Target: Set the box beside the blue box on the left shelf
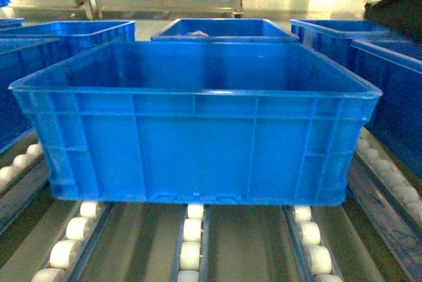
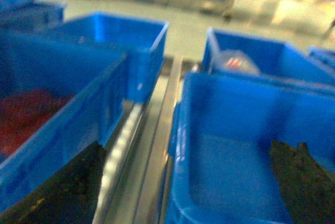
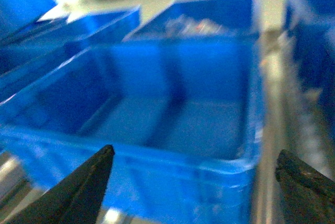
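The box (image 1: pixel 198 130) is filling the middle of the head view, sitting level on the middle shelf (image 1: pixel 191 242), whose white rollers are showing along the bottom of the frame. Its floor is looking bare, so it is probably light for its bulk; the ribbed walls and thick rolled rim suggest a stiff shell that should not flex. The smooth plastic may be slippery, so the rim at the two short ends looks like the best hold, one arm at each.

Other blue crates (image 1: pixel 79 35) are flanking it at the left and right edges and behind, upper centre.

In the wrist views, the left gripper (image 2: pixel 193 182) is hanging over the box's left rim with jaws spread wide, gripping nothing. The right gripper (image 3: pixel 193 187) is likewise parted before the box's rim, holding nothing.
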You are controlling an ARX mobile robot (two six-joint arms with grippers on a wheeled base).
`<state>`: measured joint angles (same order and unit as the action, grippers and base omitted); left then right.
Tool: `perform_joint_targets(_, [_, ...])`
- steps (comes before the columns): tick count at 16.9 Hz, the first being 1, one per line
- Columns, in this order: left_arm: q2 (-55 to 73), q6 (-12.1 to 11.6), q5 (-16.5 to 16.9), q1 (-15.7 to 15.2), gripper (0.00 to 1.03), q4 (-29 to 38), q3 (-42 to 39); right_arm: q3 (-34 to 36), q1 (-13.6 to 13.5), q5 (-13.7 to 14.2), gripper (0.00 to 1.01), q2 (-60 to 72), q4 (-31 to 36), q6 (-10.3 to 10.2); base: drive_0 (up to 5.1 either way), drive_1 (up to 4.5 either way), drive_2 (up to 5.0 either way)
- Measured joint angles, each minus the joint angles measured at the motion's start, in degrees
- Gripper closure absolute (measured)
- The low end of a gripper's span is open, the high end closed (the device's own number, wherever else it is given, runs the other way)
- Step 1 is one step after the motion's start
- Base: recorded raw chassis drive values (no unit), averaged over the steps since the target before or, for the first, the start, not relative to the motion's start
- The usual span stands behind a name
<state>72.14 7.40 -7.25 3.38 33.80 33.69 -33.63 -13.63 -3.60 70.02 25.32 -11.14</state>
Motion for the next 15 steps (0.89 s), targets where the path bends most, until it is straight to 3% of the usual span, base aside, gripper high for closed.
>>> perform_joint_targets(1, [-1.5, -3.4, 3.9, -0.5, 0.24, 7.6, -4.7, 6.9, 0.3, 10.2, 0.26, -1.6, 11.3, 5.0, 0.0, 0.0, 0.0])
perform_joint_targets(2, [-5.3, -5.5, 7.0, -3.1, 0.44, 10.0, -11.2, 13.6, 3.4, 14.2, 0.46, -5.8, 18.0, 8.6, 0.0, 0.0, 0.0])
perform_joint_targets(5, [-13.6, -6.4, 7.2, -3.4, 0.92, 10.8, -20.2, 22.3, 7.0, 10.7, 0.96, -15.0, 17.3, 10.5, 0.0, 0.0, 0.0])
perform_joint_targets(6, [-15.8, -6.3, 7.2, -3.4, 1.02, 10.3, -22.0, 23.6, 7.6, 10.2, 0.99, -17.0, 16.7, 10.7, 0.0, 0.0, 0.0])
perform_joint_targets(8, [-21.2, -6.4, 7.2, -3.4, 1.01, 8.3, -25.4, 26.5, 9.0, 8.0, 0.99, -22.7, 14.5, 10.8, 0.0, 0.0, 0.0])
perform_joint_targets(9, [-23.3, -6.4, 7.2, -3.4, 1.01, 7.3, -26.5, 27.6, 12.3, 4.4, 0.99, -24.7, 13.2, 10.8, 0.0, 0.0, 0.0])
perform_joint_targets(12, [-25.2, -6.4, 7.2, -3.4, 1.01, 6.3, -27.5, 28.4, 13.9, 4.3, 0.99, -26.7, 12.1, 10.8, 0.0, 0.0, 0.0])
perform_joint_targets(15, [-31.8, -6.4, 7.2, -3.4, 1.01, 2.0, -29.9, 30.3, 13.6, 3.6, 0.99, -33.0, 7.7, 10.8, 0.0, 0.0, 0.0])
